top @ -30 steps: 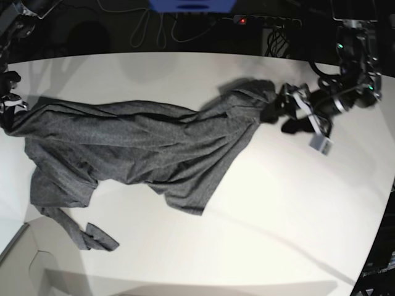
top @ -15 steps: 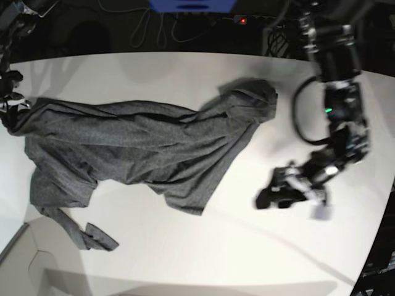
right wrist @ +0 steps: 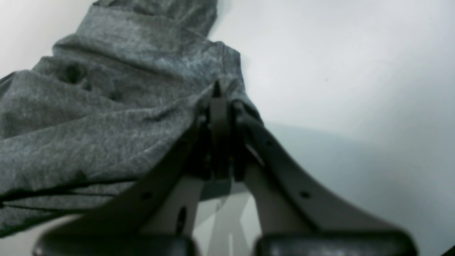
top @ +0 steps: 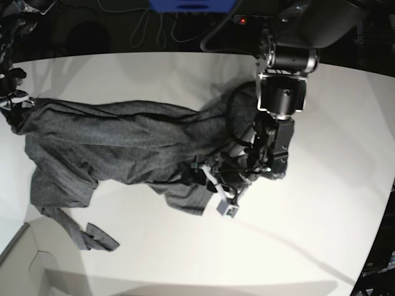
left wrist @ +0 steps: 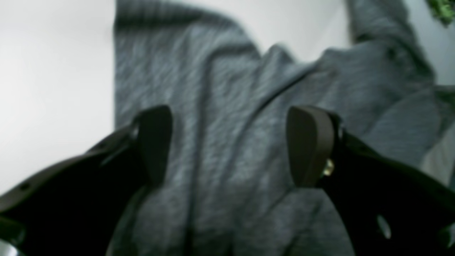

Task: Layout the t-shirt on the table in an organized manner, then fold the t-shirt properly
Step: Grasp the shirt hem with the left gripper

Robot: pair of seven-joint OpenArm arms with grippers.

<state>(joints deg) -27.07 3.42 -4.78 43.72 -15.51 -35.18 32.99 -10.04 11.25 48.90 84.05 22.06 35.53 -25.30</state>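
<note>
1. White and bare around the cloth, the desk (top: 185, 259) fills the base view, with dark floor and cables behind its curved far edge. The t-shirt (top: 117, 145) lies across its left and middle part in a long rumpled band, one sleeve trailing toward the near-left corner. My left tool (top: 207, 176) hangs low over the shirt's near edge at the middle; my right tool (top: 13, 102) sits at the shirt's far-left end.

2. Left wrist view: blurred, but my left tool (left wrist: 229, 145) stands wide apart with nothing between its pads, and wrinkled grey cloth (left wrist: 231, 106) lies below the gap. Whether the pads touch the cloth I cannot tell.

3. Right wrist view: my right tool (right wrist: 220, 106) is pinched tight on an edge of the shirt (right wrist: 106, 106), with bare desk (right wrist: 337, 71) to the right of it.

4. My judgement: I am early in the layout. One end is gripped, the shirt is bunched and creased, not flat. Spreading it square remains, and no fold is made yet.
</note>
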